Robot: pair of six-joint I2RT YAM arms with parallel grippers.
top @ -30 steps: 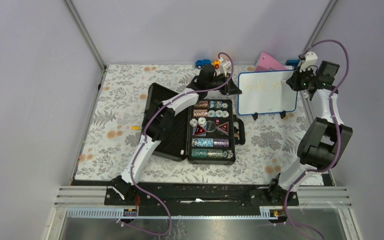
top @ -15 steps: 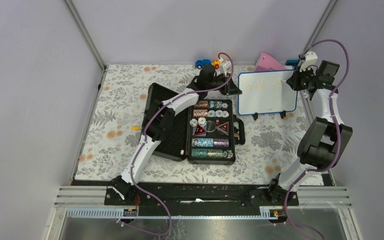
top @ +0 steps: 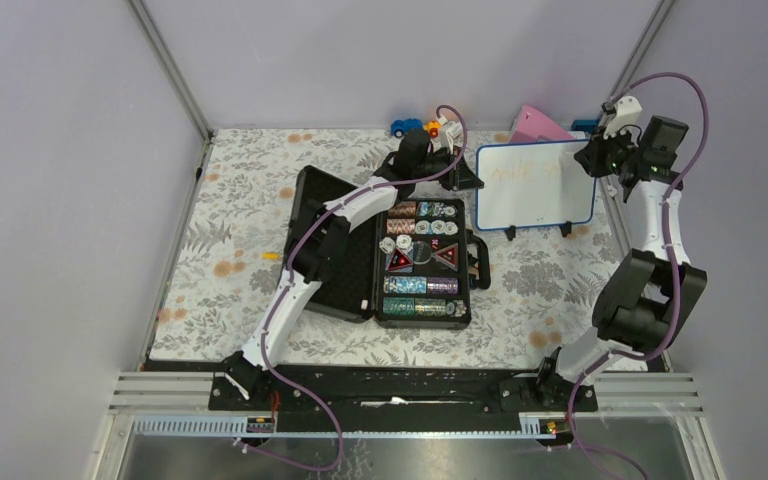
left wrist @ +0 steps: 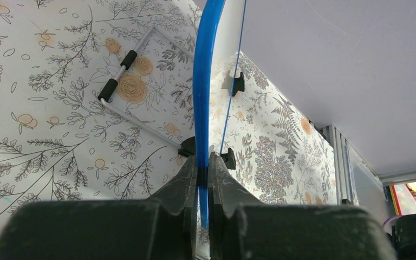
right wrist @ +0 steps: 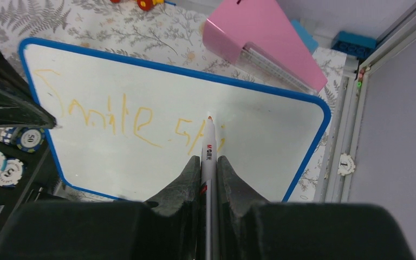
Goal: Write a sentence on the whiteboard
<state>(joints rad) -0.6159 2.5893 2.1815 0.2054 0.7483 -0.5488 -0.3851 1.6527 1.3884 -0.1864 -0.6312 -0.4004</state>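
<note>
Top view: small white rectangular whiteboard with thin blue frame (top: 535,195) stands upright at far right of floral tablecloth (top: 230,200), just beside open black case of poker chips (top: 425,322). Left gripper (top: 468,180) at board's left edge, right gripper (top: 593,160) at its right edge.

Left wrist view: left fingers clenched on blue frame edge.

Right wrist view: right gripper grasping white marker pen (right wrist: 209,142). Tip at board face, contact unclear, beside last strokes of pale orange handwritten sentence (right wrist: 114,116): "Smile" plus few more marks.

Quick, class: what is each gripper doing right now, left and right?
Left gripper: closed, holding the whiteboard by its blue edge.
Right gripper: closed, holding the marker.
</note>
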